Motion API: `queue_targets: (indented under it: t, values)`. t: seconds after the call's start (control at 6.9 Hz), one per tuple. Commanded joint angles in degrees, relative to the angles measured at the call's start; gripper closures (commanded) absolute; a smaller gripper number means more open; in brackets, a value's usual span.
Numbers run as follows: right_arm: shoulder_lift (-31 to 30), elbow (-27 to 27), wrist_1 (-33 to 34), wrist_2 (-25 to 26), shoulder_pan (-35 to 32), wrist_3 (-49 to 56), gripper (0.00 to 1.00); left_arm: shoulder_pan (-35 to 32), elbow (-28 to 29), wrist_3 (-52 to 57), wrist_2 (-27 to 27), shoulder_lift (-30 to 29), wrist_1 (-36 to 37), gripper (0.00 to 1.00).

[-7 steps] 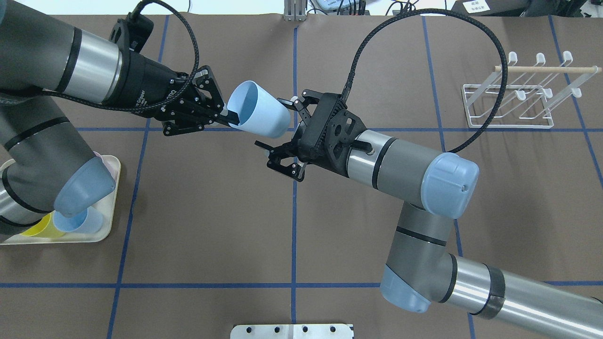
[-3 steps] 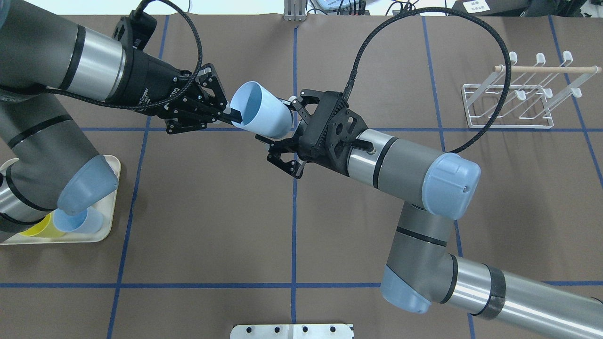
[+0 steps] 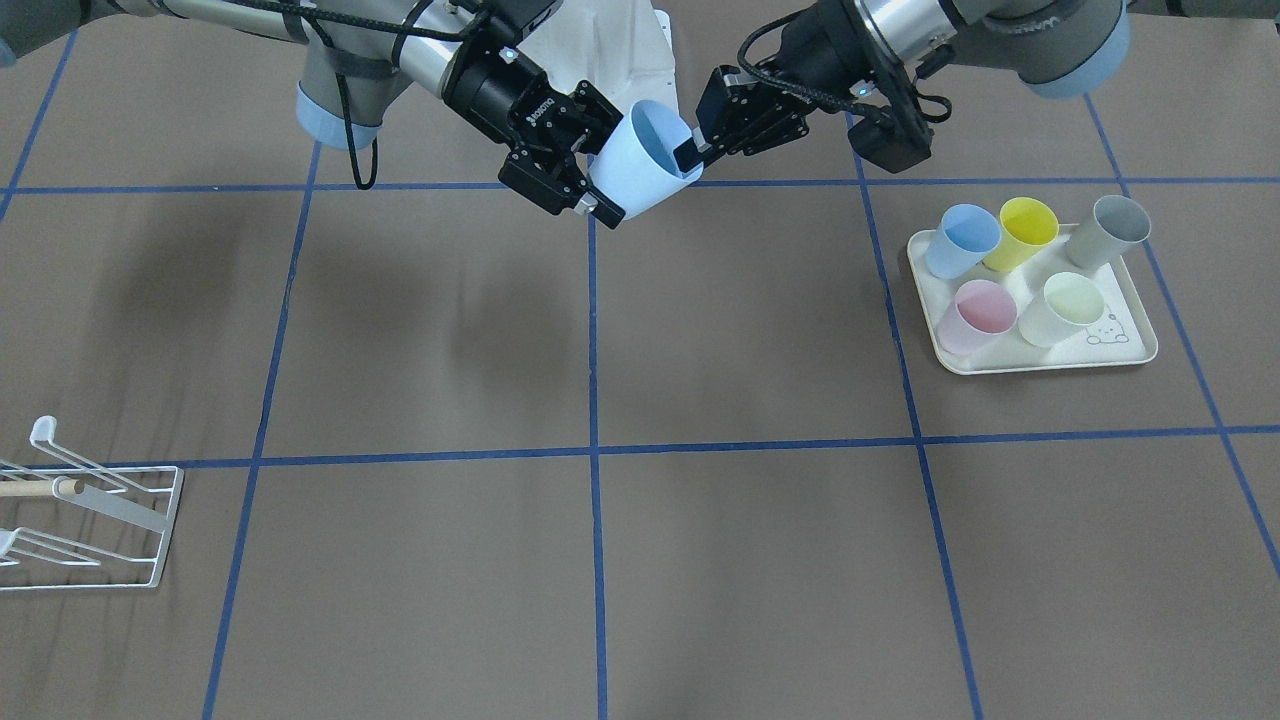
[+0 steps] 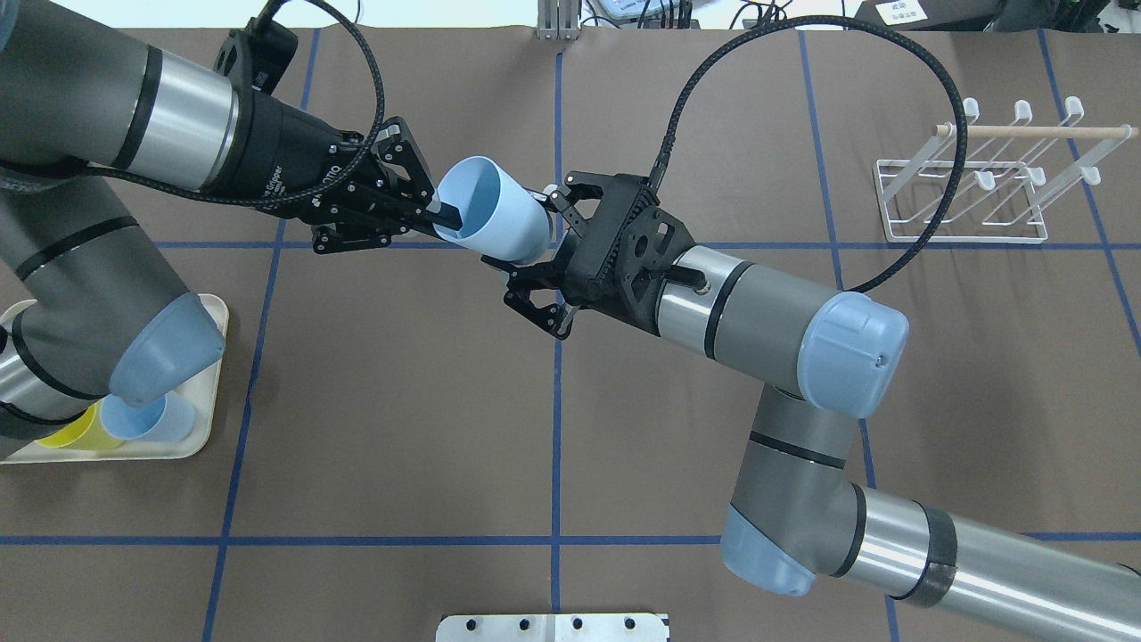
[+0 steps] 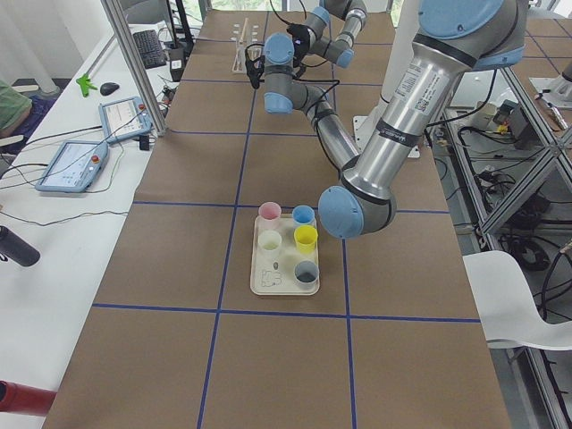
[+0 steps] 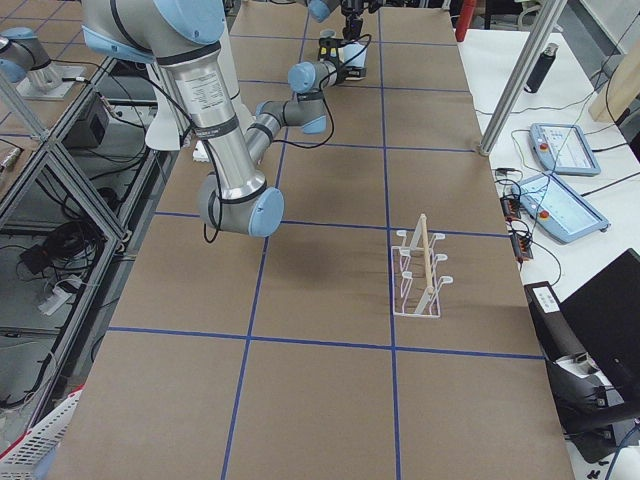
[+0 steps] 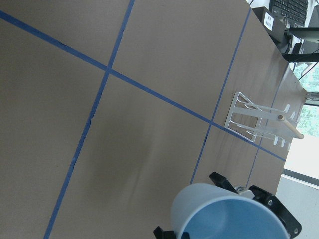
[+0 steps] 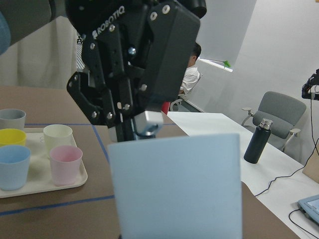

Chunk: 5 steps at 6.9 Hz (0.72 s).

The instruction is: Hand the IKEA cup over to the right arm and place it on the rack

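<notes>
Left gripper (image 4: 441, 218) is clamped on the cup (image 4: 499, 223) at the rim, one finger inside the mouth and the other outside, so it is gripping the wall. The cup is in the air over the middle of the table (image 4: 401, 401), lying nearly on its side. Its long axis runs along the line between the two grippers, mouth toward the left arm (image 4: 178, 125) and tipped up a little (inside visible from overhead and from the front), base toward the right gripper (image 4: 521, 225). It is a plain pale-blue tumbler, smooth, no handle, wider at the mouth than at the base. The right gripper's jaws are spread and sit on either side of the base end; can't tell whether the pads touch the cup. Behind it the right arm (image 4: 767, 312) bends back to the near right corner, its black cable (image 4: 945, 89) looping high. The white wire rack (image 4: 963, 239) with its wooden dowel (image 4: 1034, 131) stands on the table at the robot's far right, well apart from the cup. On the robot's left a cream tray (image 3: 1040, 362) holds five other cups (image 3: 1025, 232): blue, yellow, grey, pink and pale green, all upright.
</notes>
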<state>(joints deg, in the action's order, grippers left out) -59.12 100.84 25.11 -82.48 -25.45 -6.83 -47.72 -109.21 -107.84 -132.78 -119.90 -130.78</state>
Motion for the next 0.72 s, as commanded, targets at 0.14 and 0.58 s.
queue_targets:
  t: [0.14,0.58]
  values:
    - [0.0,-0.1,0.2,0.4,0.1,-0.6,0.56,-0.2,-0.3,3.4,0.0,0.0,0.1,0.0]
    - [-0.3,1.0,8.7,0.4,-2.7,-7.7,0.65,-1.9,-0.1,10.7,0.1,4.6,0.6,0.0]
